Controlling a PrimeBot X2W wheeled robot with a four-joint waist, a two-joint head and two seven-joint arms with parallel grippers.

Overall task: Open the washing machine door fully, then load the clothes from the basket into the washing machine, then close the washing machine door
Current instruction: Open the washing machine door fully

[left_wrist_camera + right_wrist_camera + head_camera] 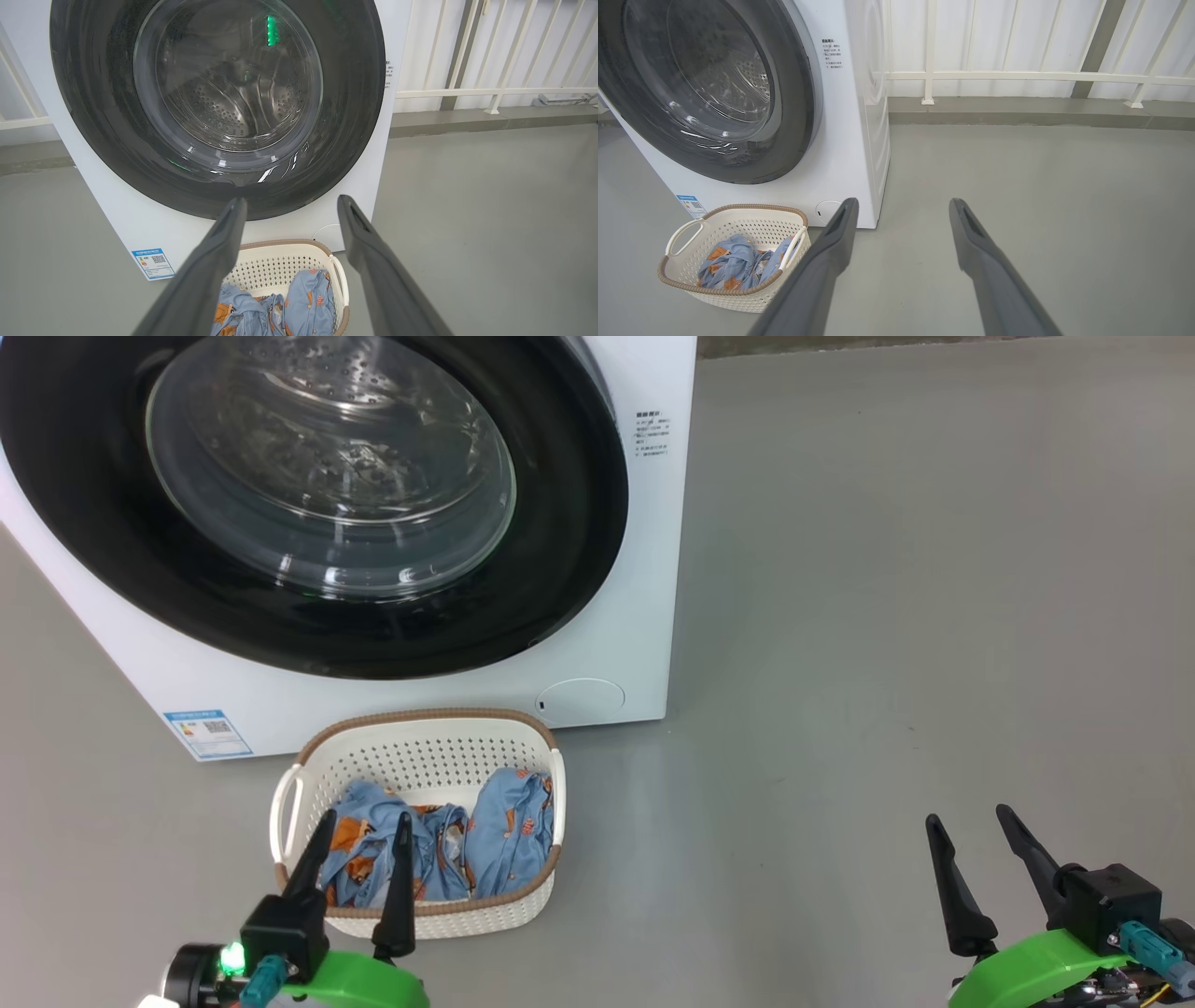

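The washing machine door (327, 476) is closed; the clothes (509, 826) lie in the basket (429, 717).
The door is ahead of and above the left hand (366, 817), whose fingers stand apart over the basket. The right hand (966, 814), also apart, is well aside. Reaching for the glossy rim could knock the basket. The blue sticker (207, 733) carries a QR code, but its print is too small to read.

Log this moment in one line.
washing machine door: shut | clothes: in basket | basket: on floor by washing machine | left gripper: open, empty, by basket | right gripper: open, empty
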